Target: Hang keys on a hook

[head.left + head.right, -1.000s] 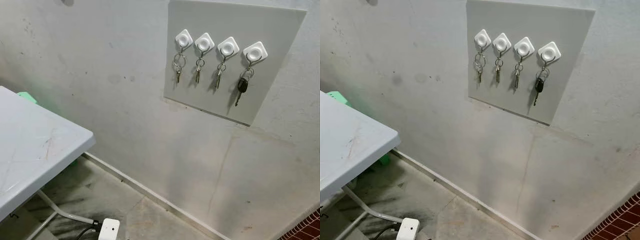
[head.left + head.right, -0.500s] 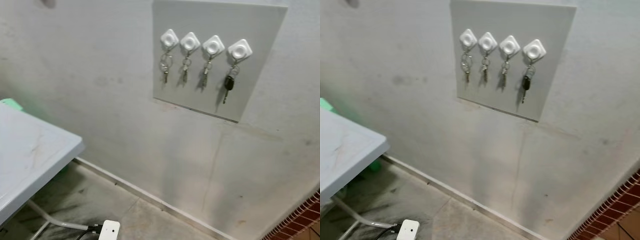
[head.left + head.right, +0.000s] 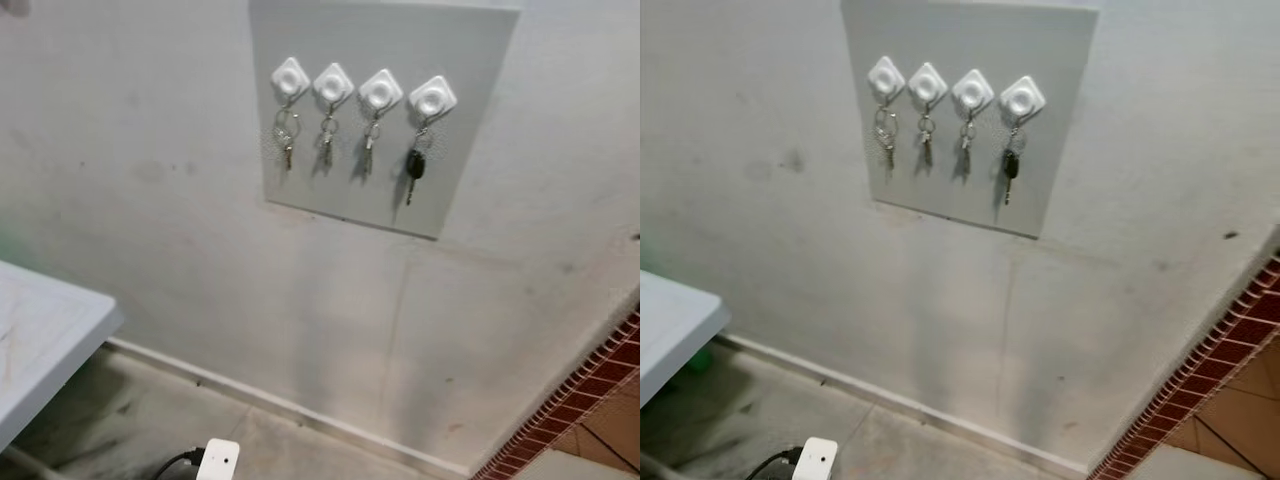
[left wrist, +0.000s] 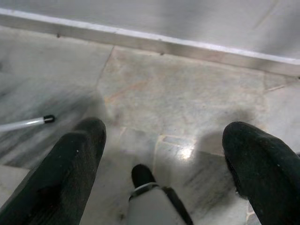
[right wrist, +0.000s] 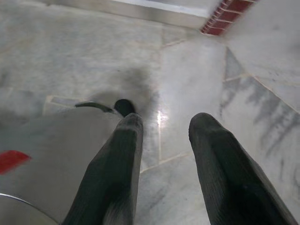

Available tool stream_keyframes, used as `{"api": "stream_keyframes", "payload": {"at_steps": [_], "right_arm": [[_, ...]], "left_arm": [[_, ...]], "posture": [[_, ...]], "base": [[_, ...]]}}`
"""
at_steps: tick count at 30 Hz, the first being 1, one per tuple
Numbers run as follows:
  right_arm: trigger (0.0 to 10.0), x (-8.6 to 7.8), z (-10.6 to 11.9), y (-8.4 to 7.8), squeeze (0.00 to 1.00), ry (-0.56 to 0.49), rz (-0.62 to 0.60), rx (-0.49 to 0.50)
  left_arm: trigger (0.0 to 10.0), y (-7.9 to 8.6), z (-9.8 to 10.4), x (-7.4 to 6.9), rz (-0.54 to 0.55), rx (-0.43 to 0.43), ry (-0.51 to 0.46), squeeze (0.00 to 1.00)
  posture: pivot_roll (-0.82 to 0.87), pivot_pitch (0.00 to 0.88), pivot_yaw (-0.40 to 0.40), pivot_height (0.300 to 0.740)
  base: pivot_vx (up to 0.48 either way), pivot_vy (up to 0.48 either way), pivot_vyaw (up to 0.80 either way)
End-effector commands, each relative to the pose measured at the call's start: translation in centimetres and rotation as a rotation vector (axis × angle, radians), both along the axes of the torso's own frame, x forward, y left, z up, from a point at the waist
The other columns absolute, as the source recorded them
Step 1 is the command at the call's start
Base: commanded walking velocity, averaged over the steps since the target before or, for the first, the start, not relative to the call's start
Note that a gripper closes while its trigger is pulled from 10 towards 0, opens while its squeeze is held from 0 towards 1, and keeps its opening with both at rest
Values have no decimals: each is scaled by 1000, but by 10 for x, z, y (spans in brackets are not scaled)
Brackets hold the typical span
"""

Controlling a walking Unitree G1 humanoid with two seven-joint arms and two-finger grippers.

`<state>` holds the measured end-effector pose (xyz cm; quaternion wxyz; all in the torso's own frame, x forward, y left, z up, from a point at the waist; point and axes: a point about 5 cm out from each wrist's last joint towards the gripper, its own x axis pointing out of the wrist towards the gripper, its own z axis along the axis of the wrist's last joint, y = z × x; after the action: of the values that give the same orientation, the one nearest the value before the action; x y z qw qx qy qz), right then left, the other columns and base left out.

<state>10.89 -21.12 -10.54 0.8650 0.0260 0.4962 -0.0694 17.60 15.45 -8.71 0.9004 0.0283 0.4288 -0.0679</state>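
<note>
The left gripper [image 4: 164, 159] is seen as two broad black fingers [image 4: 70, 173] with rounded tips and a matte, slightly grainy surface. Between them a light grey rounded part with a black tip [image 4: 143, 174] is seen. The right gripper [image 5: 164, 140] is formed by two long black fingers [image 5: 117, 173] with a finely ribbed texture. A red marking [image 5: 11, 158] is visible on a pale grey body part.
</note>
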Motion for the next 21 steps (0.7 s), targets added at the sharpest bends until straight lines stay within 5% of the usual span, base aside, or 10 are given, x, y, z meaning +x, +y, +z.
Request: {"api": "stream_keyframes", "payload": {"at_steps": [1,15,21], "right_arm": [[10000,-2,-1,-1,0,8,-14,-3],[10000,-2,0,-2,0,10,-10,-11],[10000,-1,0,-1,0,10,-17,-6]], "left_arm": [[10000,1,-1,-1,5,9,14,0],[10000,2,0,1,3,14,2,0],[10000,2,1,2,10,12,1,0]], "posture": [[-62,0,27,740],[-62,0,24,740],[-60,0,23,740]], "base": [[0,0,-738],[0,0,-105],[0,0,-663]]}}
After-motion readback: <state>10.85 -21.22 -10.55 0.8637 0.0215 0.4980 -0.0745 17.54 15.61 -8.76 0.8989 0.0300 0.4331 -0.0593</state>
